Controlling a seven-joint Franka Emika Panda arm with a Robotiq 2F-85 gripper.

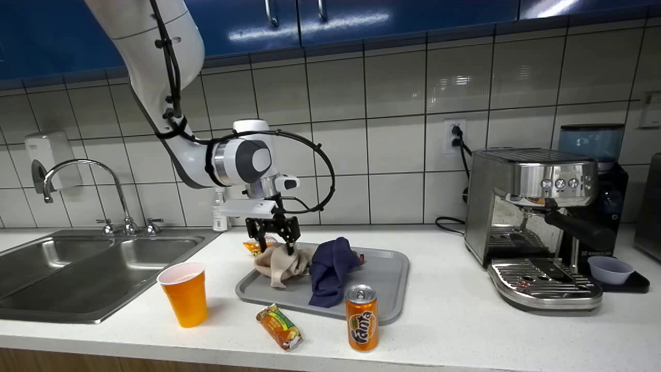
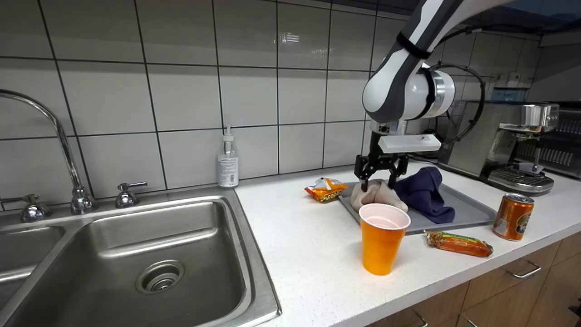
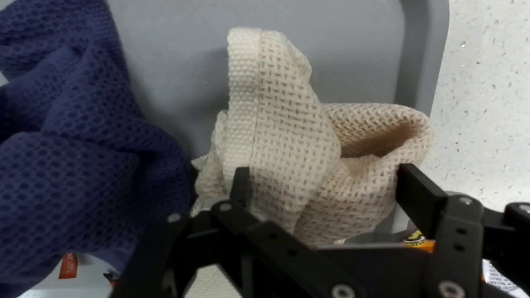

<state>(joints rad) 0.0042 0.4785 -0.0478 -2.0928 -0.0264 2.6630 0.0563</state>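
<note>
My gripper (image 3: 324, 174) points down with its jaws wide apart over a crumpled beige cloth (image 3: 285, 124). One finger stands at each side of the cloth's bulk, and the gap between them is far from closed. In both exterior views the gripper (image 1: 277, 250) (image 2: 378, 186) has its fingertips at the top of the beige cloth (image 1: 279, 266) (image 2: 374, 195); whether the pads press on it I cannot tell. Beside it a dark blue cloth (image 1: 333, 268) (image 3: 83, 165) lies bunched up. Both cloths rest on a grey tray (image 1: 390, 274) (image 3: 174, 54).
An orange cup (image 1: 187, 299), a wrapped bar (image 1: 279, 326) and a Fanta can (image 1: 361, 320) stand or lie before the tray. An orange snack bag (image 2: 324, 188) sits behind the tray's corner. A sink (image 2: 150, 254) and a coffee machine (image 1: 532, 206) flank the area.
</note>
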